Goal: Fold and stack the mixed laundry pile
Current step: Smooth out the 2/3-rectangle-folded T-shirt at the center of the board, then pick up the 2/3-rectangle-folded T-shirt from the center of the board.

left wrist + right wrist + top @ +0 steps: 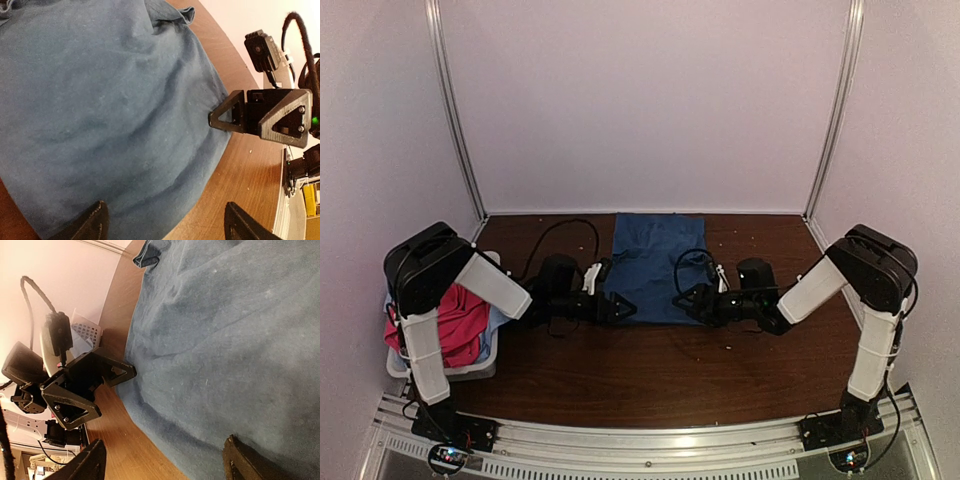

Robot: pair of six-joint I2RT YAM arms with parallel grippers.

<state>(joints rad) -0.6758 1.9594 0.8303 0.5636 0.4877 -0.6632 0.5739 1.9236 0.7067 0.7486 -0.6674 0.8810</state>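
Both arms rise from their bases at the near edge, bend at the elbow and reach low and inward, forearms almost level with the bench (650, 380). The left pincer (620, 308) sits at the left edge of the dark blue T-shirt (655, 260), near its front corner. The right pincer (685, 300) faces it at the shirt's right edge, so the two tips point toward each other across the cloth.

The left wrist view shows the left pincer's fingers (97, 222) set wide, with the shirt's hem lying loose between them and nothing gripped. The right wrist view shows the same of the right pincer: its fingers (245, 460) stand wide over flat cloth, not holding anything.

The T-shirt lies spread and slightly rumpled at the middle rear of the bench, running back to the far wall. The magenta-pink shirt (465, 325) and the pale light-blue cloth (500, 322) are heaped in a white slotted basket (470, 368) at the left edge, partly behind the left arm.

The bench is dark brown wood. Plain pale walls (650, 100) close it in on three sides, with metal strips in the rear corners, and a ribbed metal rail (650, 440) carries the arm bases.
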